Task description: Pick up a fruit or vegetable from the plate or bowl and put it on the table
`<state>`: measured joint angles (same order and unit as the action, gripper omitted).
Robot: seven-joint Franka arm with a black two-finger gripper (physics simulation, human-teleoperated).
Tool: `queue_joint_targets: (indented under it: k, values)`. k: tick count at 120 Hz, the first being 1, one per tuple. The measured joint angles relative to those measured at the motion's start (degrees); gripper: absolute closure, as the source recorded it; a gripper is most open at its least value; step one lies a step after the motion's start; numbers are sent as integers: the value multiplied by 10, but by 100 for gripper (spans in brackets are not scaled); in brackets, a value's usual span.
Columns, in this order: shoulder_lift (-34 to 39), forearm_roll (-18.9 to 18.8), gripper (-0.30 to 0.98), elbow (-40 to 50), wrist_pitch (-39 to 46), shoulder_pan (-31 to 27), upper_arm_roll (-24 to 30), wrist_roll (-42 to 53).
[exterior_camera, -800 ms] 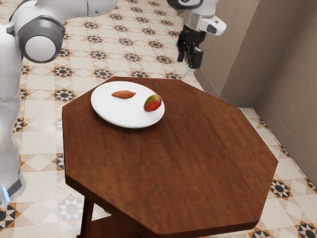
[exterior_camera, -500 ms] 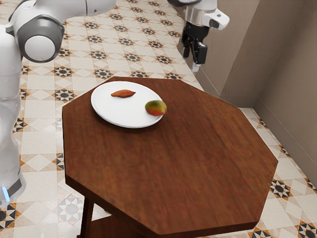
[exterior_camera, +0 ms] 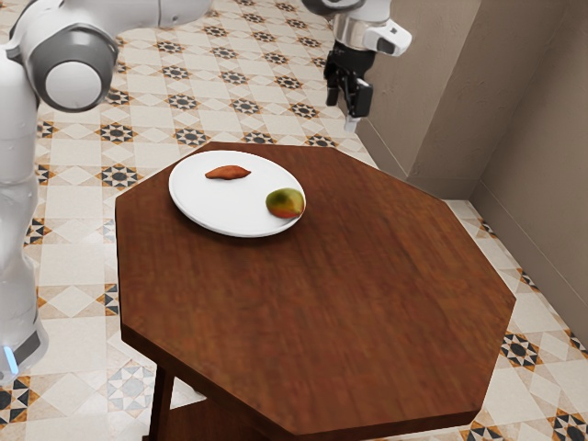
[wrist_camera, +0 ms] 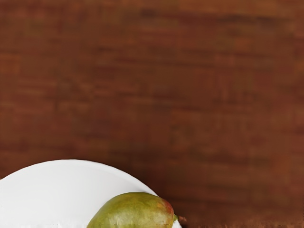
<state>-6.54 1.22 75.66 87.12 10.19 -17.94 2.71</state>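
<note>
Compared with the first earlier picture, the mango [exterior_camera: 286, 203] has rolled and shifted, turning more of its green side to the exterior view; it's still on the white plate [exterior_camera: 225, 207], by the rim. My gripper [exterior_camera: 350, 110] has gone up a bit since the last frame, toward the exterior view's left, and hangs well apart from the fruit. Are its jaws spread or pressed together? I can't tell from here. The reddish-brown root vegetable [exterior_camera: 227, 173] lies on the plate too, and the plate rests on the wooden table [exterior_camera: 340, 303].

On my wrist view, the mango's reddish stem end reaches the plate's rim.
</note>
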Motion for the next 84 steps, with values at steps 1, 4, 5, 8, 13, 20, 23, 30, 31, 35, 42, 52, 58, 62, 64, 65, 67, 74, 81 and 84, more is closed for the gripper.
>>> queue_joint_targets:
  k: [1, 4, 5, 8, 13, 20, 23, 30, 31, 35, 42, 52, 58, 62, 64, 65, 67, 74, 81, 84]
  values:
    - [1, 0, 0, 1, -2, 1, -2, -1]
    - [6, -1, 0, 9, -9, 2, -7, -3]
    - [8, -1, 0, 13, -11, 2, -8, -3]
    - [14, -1, 0, 27, -17, 3, -14, -5]
    - [31, -1, 0, 59, -25, 3, -20, -9]
    - [59, -2, 0, 102, -32, 0, -25, -16]
    - [72, -2, 0, 127, -33, 0, -29, -20]
    - [96, -10, 0, 176, -30, -3, -35, -28]
    - [98, -11, 0, 182, -29, -4, -35, -29]
    - [106, -16, 0, 201, -23, -7, -39, -32]
    - [127, -21, 0, 248, -4, -7, -42, -36]
    - [160, -26, 0, 313, 30, -1, -48, -38]
    - [177, -28, 0, 342, 48, -1, -49, -40]
    - [189, -31, 0, 355, 58, 0, -49, -42]
    - [195, -33, 0, 362, 62, 0, -49, -43]
    - [198, -34, 0, 365, 64, 0, -49, -43]
    - [206, -36, 0, 373, 68, 0, -50, -44]
    - [228, -45, 0, 398, 80, 1, -55, -46]
    - [244, -54, 0, 417, 89, 1, -65, -48]
    - [247, -61, 0, 421, 92, 1, -70, -49]
